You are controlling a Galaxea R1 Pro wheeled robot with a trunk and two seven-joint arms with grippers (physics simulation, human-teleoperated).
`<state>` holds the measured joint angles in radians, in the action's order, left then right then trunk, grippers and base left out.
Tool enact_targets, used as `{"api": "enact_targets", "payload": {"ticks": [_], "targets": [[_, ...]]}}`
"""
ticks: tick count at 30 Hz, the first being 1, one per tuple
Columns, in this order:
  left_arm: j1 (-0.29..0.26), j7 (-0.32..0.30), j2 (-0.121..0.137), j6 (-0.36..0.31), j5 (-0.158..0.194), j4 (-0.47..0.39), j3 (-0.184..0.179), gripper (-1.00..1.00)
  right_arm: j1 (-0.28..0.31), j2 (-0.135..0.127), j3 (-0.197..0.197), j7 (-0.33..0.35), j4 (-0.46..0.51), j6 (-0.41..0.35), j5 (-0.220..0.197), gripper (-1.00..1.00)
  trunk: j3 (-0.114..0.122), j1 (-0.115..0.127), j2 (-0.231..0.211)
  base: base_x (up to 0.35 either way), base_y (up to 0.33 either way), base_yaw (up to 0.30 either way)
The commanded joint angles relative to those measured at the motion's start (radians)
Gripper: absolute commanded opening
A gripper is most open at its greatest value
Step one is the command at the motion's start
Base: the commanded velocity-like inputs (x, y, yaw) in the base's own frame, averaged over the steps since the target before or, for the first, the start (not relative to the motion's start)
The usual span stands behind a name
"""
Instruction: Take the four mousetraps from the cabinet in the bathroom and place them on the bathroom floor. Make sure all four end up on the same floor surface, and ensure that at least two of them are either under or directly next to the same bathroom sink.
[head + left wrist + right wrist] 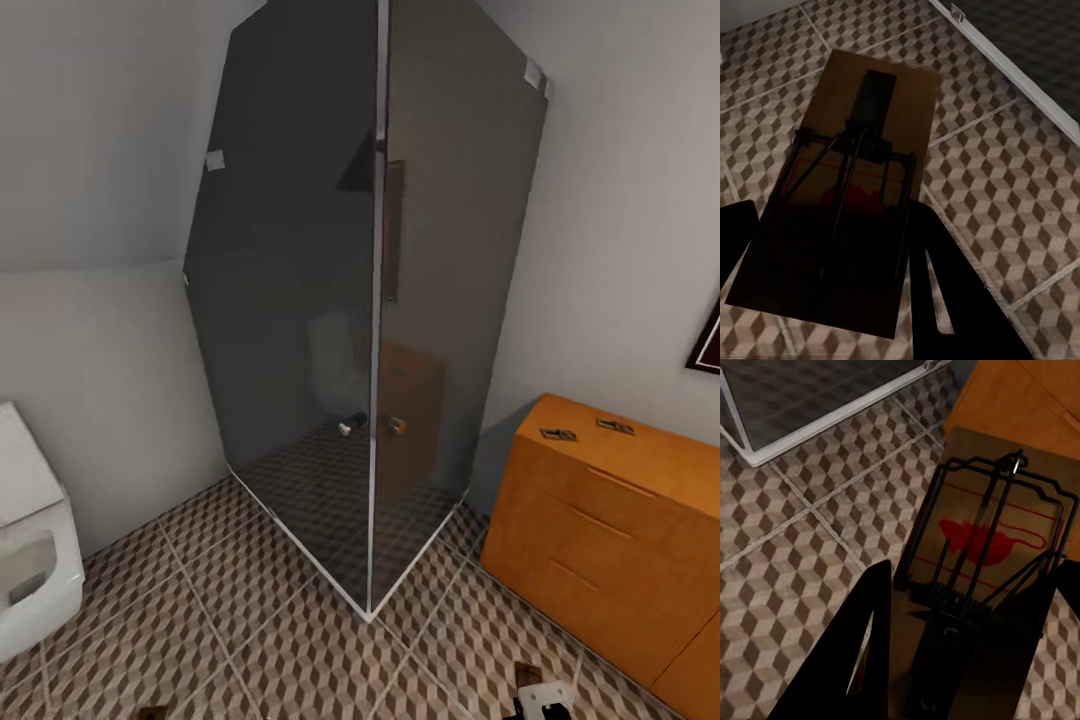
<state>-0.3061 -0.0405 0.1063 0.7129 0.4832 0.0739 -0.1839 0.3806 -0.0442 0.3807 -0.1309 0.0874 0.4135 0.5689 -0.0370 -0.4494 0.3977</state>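
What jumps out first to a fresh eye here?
The tall dark glass shower enclosure dominates the head view's centre, standing on the cube-patterned bathroom floor. To its right, two mousetraps lie on top of the orange-brown cabinet. Each wrist view shows a mousetrap between dark jaws: left, right.

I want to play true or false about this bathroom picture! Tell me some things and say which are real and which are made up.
1. Two mousetraps lie on top of the orange cabinet. True.
2. The shower enclosure has clear, bright glass. False: its glass is dark and smoky.
3. The left hand holds a mousetrap over the tiled floor. True.
4. The right hand is empty. False: it holds a mousetrap too.
5. The floor is plain white. False: it has a brown and beige cube pattern.
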Motion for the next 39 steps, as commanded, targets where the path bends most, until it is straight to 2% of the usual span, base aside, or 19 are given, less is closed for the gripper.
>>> {"api": "enact_targets", "payload": {"ticks": [1,39], "targets": [[-0.002,-0.004,-0.001,0.005,0.009,0.004,-0.009,-1.00,0.001,0.000,0.006,-0.002,-0.002,0.004,0.009,-1.00,-0.002,-0.001,0.002,0.000,0.000,0.299],[-0.002,-0.006,-0.005,0.005,0.011,0.004,-0.008,-1.00,0.001,0.000,0.004,-0.006,-0.003,0.004,0.009,-1.00,-0.002,-0.001,0.002,0.000,0.000,0.300]]}}
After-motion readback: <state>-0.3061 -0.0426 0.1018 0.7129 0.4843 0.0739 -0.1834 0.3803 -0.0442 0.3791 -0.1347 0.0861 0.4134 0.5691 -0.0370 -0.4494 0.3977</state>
